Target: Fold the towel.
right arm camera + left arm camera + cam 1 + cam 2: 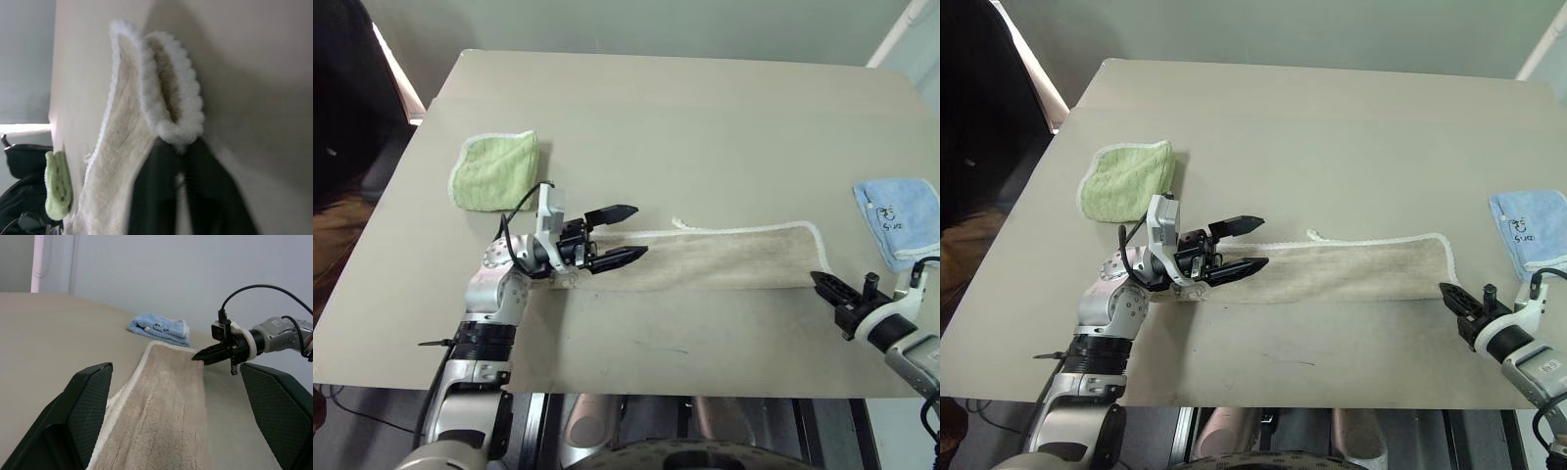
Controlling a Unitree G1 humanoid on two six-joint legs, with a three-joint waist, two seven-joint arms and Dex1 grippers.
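Right gripper (821,281) at table's right part, fingers pressed together, pinching towel's right-end near corner. Table (705,127) wide, tan. Towel (724,259) lies in long folded strip across middle. Left gripper (628,234) spread wide over towel's left end. Green cloth (494,168) far left, blue cloth (901,220) far right.

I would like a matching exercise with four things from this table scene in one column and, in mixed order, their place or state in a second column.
Column one:
1. beige towel
2. light green towel
3. left hand
4. right hand

Column two:
a. shut on a towel corner
b. folded, on the table's left part
c. open, over a towel end
d. lying stretched out in a long strip

Pairs: 1-d, 2-b, 3-c, 4-a
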